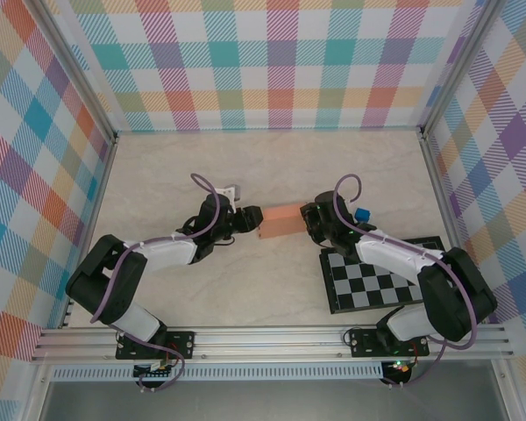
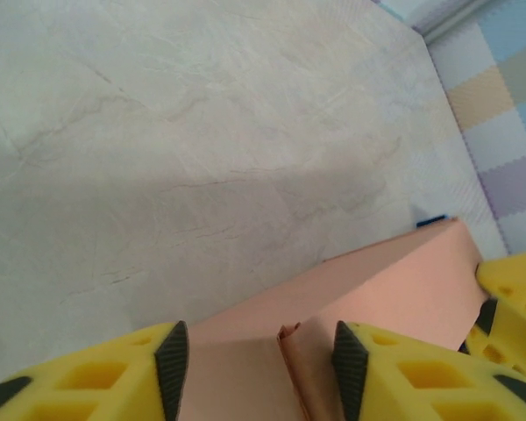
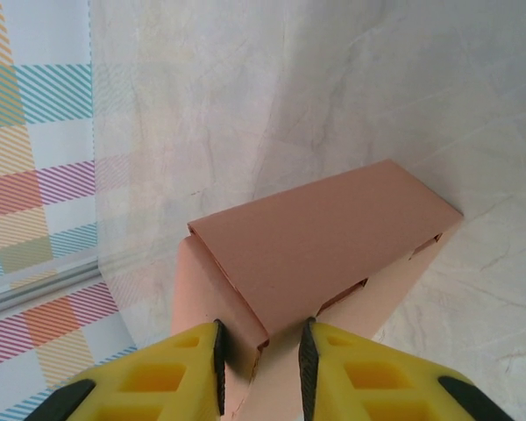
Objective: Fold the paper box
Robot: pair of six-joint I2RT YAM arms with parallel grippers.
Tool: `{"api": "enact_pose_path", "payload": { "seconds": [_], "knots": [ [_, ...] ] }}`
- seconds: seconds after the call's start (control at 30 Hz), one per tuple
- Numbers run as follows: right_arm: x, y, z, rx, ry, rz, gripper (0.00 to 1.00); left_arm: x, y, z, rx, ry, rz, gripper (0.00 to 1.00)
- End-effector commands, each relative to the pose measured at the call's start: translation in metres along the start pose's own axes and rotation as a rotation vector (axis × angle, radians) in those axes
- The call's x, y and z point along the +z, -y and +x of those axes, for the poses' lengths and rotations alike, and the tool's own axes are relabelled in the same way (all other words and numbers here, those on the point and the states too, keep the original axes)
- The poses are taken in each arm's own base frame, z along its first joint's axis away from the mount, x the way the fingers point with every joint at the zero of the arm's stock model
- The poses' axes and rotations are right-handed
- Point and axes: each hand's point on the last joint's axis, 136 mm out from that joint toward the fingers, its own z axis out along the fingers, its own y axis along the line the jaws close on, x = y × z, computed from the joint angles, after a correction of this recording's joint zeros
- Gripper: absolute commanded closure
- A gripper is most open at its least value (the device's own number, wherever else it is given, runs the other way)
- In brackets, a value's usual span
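The paper box (image 1: 280, 219) is a salmon-orange rectangular box lying on the marble table between both arms. My left gripper (image 1: 251, 220) is at its left end. In the left wrist view this gripper (image 2: 260, 368) stands open, its pads (image 2: 171, 368) spread over the box (image 2: 394, 289), with a raised flap edge between them. My right gripper (image 1: 309, 216) is at the box's right end. In the right wrist view it (image 3: 261, 368) is shut on the near corner of the box (image 3: 324, 237), whose top panel slopes away from it. The right gripper's yellow fingers (image 2: 517, 298) show beyond the box's far end.
A black-and-white checkered board (image 1: 381, 276) lies at the front right, under the right arm. Plaid walls (image 1: 280, 61) close in the table on three sides. A metal rail (image 1: 272, 338) runs along the near edge. Open tabletop (image 1: 272, 162) lies behind the box.
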Motion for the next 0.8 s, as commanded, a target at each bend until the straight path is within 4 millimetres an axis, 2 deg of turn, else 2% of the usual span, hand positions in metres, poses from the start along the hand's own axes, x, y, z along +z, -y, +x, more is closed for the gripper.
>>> {"api": "enact_pose_path", "payload": {
  "seconds": [0.0,0.13,0.27,0.33,0.77],
  "knots": [
    [0.008,0.059,-0.002,-0.089,0.012,0.183,0.73,-0.011,-0.004,0.024,0.137,-0.081,-0.008,0.39],
    [0.011,0.061,0.001,-0.097,-0.004,0.188,0.73,-0.019,0.009,0.024,0.177,-0.08,0.056,0.31],
    [0.014,0.059,0.004,-0.096,-0.021,0.188,0.72,-0.019,0.002,0.034,0.168,-0.098,0.053,0.3],
    [0.015,0.057,0.005,-0.098,-0.026,0.189,0.71,-0.02,0.007,0.036,0.18,-0.1,0.082,0.26],
    [0.019,0.056,0.008,-0.114,-0.045,0.198,0.71,-0.035,0.009,0.049,0.311,-0.086,0.132,0.24]
  ]
}}
